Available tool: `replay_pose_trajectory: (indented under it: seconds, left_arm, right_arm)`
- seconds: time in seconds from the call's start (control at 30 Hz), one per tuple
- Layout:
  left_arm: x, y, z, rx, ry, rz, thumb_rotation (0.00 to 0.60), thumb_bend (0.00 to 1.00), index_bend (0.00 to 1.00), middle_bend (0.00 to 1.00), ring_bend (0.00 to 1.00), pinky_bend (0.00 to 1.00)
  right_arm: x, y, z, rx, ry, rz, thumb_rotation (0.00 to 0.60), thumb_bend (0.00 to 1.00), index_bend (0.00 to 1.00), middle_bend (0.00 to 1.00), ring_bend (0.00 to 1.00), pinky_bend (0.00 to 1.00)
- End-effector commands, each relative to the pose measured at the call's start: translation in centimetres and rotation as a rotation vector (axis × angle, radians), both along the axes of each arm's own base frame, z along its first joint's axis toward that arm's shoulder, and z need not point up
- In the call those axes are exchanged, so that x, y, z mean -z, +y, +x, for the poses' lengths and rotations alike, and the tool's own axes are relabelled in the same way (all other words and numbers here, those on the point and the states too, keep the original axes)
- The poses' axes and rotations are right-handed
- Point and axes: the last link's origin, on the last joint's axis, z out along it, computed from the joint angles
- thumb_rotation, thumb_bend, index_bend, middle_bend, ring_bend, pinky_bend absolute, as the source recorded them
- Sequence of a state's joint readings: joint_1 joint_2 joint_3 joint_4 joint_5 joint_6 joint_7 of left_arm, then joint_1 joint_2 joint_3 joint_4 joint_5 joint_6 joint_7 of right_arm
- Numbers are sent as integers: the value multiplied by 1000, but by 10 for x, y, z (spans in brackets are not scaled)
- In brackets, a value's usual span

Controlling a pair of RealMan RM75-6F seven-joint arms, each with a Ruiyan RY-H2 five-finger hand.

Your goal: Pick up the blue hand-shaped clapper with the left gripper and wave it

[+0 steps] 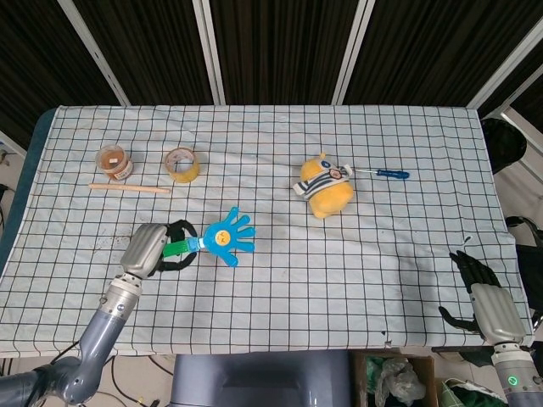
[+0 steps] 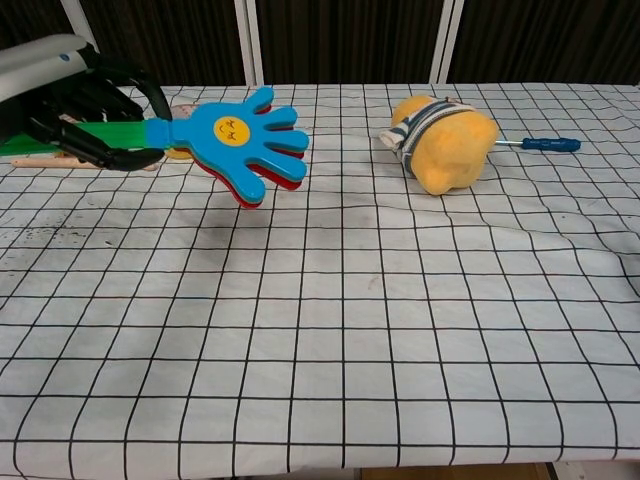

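Observation:
The blue hand-shaped clapper (image 1: 227, 238) (image 2: 240, 139) has a yellow face disc, a red layer under the blue one and a green handle (image 2: 118, 133). My left hand (image 1: 154, 247) (image 2: 80, 104) grips that green handle and holds the clapper above the table, its blue fingers pointing right. In the chest view it hangs over the left part of the checked cloth and casts a faint shadow below. My right hand (image 1: 482, 296) hovers over the table's right front corner, fingers apart, holding nothing; only the head view shows it.
A yellow plush toy (image 1: 324, 190) (image 2: 443, 142) lies right of centre with a blue-handled screwdriver (image 1: 383, 174) (image 2: 538, 144) beside it. At the back left are a small jar (image 1: 113, 161), a tape roll (image 1: 181, 164) and a wooden stick (image 1: 129, 188).

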State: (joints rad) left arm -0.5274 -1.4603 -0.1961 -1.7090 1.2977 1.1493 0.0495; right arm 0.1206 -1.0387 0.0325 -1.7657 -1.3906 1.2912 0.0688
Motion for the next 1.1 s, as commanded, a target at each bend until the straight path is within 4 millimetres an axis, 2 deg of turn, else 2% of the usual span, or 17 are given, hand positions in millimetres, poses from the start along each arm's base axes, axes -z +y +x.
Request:
replay_pose_trajectory:
  seconds: [0.03, 0.23, 0.33, 0.47, 0.63, 0.8, 0.97, 1.1]
  left_arm:
    - [16, 10, -3, 12, 51, -33, 600, 485, 729, 763, 599, 714]
    - [28, 17, -15, -1, 130, -41, 600, 437, 660, 691, 515, 660]
    - [28, 17, -20, -16, 155, -35, 600, 368, 588, 610, 438, 590]
    - [22, 16, -28, -36, 180, -3, 600, 279, 514, 496, 346, 490]
    - [13, 11, -37, -54, 202, 14, 600, 222, 477, 420, 297, 439]
    - [5, 9, -47, -75, 237, 33, 600, 90, 411, 298, 198, 321]
    - [-3, 10, -55, -101, 250, 45, 600, 37, 356, 208, 129, 238]
    - [-8, 10, -57, -108, 250, 54, 600, 35, 320, 169, 107, 201]
  right_arm:
    - [0, 0, 0, 0, 1, 1, 600, 230, 47, 0, 0, 56]
    - [-1, 0, 0, 3, 0, -1, 600, 229, 47, 0, 0, 56]
    - [-1, 0, 0, 3, -1, 0, 600, 230, 47, 0, 0, 56]
    - [0, 0, 0, 3, 0, 1, 600, 230, 46, 0, 0, 56]
    - [0, 0, 0, 4, 0, 1, 600, 229, 46, 0, 0, 56]
    - [0, 0, 0, 5, 1, 1, 600, 230, 47, 0, 0, 56]
    - [1, 0, 0, 5, 2, 1, 600, 229, 47, 0, 0, 56]
    - [0, 0, 0, 7, 3, -1, 600, 229, 47, 0, 0, 56]
